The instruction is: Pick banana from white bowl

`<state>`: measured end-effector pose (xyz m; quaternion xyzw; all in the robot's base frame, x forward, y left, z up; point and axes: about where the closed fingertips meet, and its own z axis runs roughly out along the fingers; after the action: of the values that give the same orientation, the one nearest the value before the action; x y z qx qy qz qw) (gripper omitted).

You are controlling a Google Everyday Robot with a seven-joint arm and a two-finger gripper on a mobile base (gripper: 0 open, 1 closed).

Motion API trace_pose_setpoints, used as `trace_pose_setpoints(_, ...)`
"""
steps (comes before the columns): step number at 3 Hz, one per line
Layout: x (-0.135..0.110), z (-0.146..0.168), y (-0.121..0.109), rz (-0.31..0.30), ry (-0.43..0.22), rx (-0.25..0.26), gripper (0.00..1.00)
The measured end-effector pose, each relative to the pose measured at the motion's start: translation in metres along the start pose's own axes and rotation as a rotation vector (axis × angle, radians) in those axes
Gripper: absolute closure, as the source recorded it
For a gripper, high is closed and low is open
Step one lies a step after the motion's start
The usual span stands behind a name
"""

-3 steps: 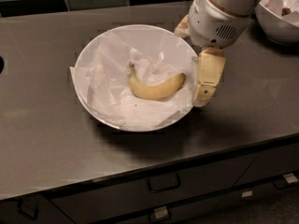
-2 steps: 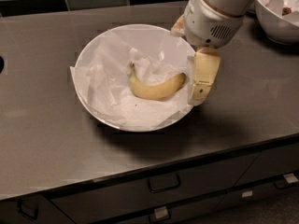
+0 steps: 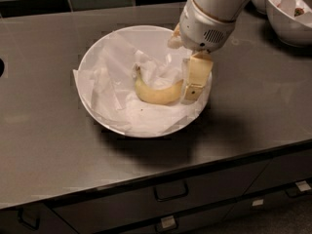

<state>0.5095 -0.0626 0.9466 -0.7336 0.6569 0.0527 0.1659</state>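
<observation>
Change since earlier frame: gripper (image 3: 196, 84) has shifted left, from over the bowl's right rim to farther in over it, closer to the banana; banana and bowl lie as before.
Gripper position: still above the right part of the white bowl (image 3: 124, 35), pointing down, near the banana's right end; whether it touches cannot be told.
Gripper state: wide open; it has nothing lifted.
Arm: white rounded wrist housing (image 3: 207, 21) stands over the bowl's upper-right rim and hides that part.
Banana (image 3: 157, 92): lies on its side near the bowl's middle, curve sagging toward the camera, stem end up-left, other end near the gripper.
Lining: crumpled white paper (image 3: 146, 116) covers the bowl floor, under the banana.
Bowl position: on the dark table (image 3: 44, 130), about centre.
Other items: smaller white bowl (image 3: 287, 18) at the far right corner, well apart from the large one.
Below table edge: drawer fronts with handles (image 3: 170, 191).
</observation>
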Motion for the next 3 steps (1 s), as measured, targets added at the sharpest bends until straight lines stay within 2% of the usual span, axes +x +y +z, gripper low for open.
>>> trace_pose_setpoints(1, 0.001, 0.011, -0.010, 0.005, -0.012, -0.022, 0.20)
trace_pose_setpoints(3, 0.004, 0.031, -0.013, 0.019, -0.037, -0.072, 0.30)
